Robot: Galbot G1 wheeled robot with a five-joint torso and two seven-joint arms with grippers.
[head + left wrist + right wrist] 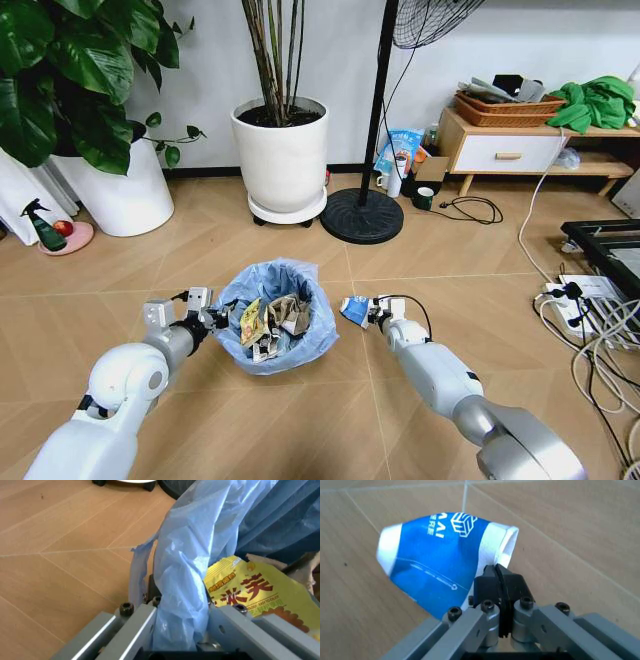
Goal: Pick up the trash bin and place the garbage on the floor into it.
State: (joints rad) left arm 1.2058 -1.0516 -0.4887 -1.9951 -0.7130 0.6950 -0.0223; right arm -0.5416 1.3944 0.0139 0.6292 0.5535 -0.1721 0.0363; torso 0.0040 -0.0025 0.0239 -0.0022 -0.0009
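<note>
Trash bin, lined with a crinkly light blue bag, sat low between the two arms, and the left claw was clenched on its near rim, one finger outside the plastic and one inside. Several pieces of garbage already lay in it, among them a yellow wrapper and some crumpled brown and white scraps. The right claw hung just beside the bin's other side, pinched shut on the edge of a blue-and-white paper cup still down at the floor. By my reading the job was far along: the bin was loaded and gripped, the cup still had to go in, and no other litter showed on the herringbone boards near the robot. Only the head view showed both arms flanking the bin, with the white plant pot and fan base well behind. The left wrist view gave the grip on the bag and the wrapper's print; the right wrist view showed how thin a fold of cup the closed fingers held.
</note>
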